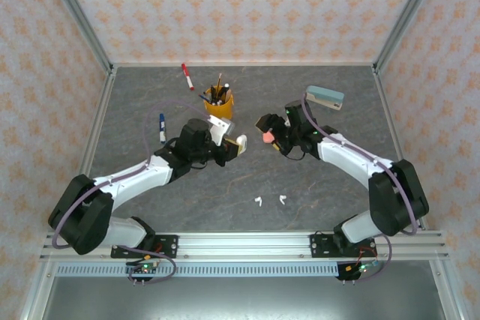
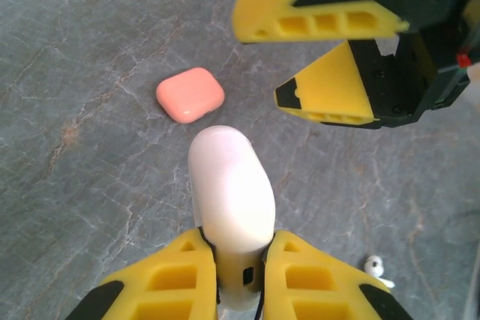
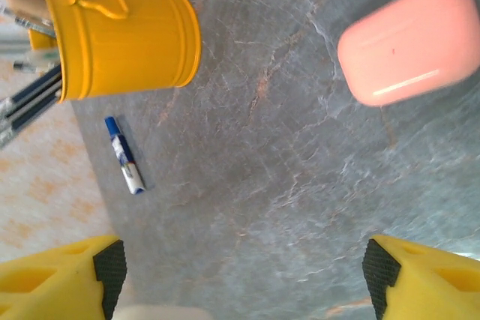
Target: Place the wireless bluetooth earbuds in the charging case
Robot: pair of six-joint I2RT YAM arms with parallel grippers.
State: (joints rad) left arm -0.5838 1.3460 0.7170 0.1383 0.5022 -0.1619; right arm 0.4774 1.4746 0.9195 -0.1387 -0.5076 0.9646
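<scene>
My left gripper (image 1: 238, 145) (image 2: 238, 239) is shut on a white pebble-shaped charging case (image 2: 230, 185) (image 1: 241, 142), held above the table with its rounded end pointing away from the fingers. A salmon-pink case (image 2: 190, 94) (image 3: 409, 41) (image 1: 266, 139) lies flat on the table just beyond it. My right gripper (image 1: 264, 131) (image 3: 241, 267) (image 2: 262, 54) hovers open beside the pink case, with nothing between its fingers. Two white earbuds (image 1: 257, 201) (image 1: 283, 199) lie on the table nearer the arm bases; one earbud (image 2: 377, 269) sits to the right of my left fingers.
A yellow pen cup (image 1: 219, 101) (image 3: 120, 35) full of pens stands behind the grippers. A blue marker (image 1: 162, 127) (image 3: 124, 155) and a red marker (image 1: 187, 76) lie at the back left. A teal-grey block (image 1: 328, 97) rests at the back right.
</scene>
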